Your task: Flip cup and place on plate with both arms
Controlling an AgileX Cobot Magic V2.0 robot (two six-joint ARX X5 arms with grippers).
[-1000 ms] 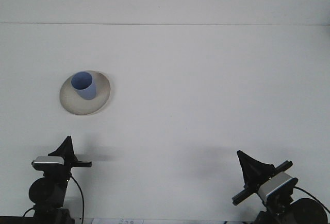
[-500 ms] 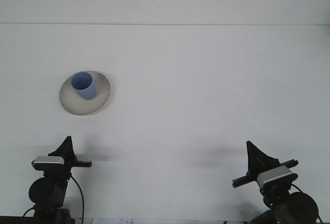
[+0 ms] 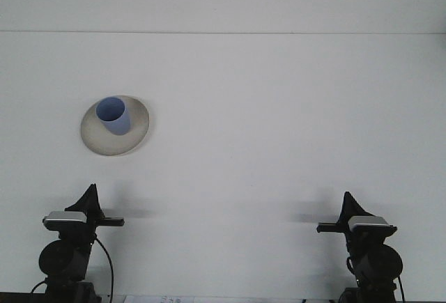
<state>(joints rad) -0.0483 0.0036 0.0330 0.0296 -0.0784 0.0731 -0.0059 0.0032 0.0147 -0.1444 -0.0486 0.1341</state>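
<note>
The blue cup stands upright on the plate, unmoved. The right gripper has swung from tilted to straight. The cup lies at twelve o'clock of the left gripper, well apart. Neither grips anything.
</note>
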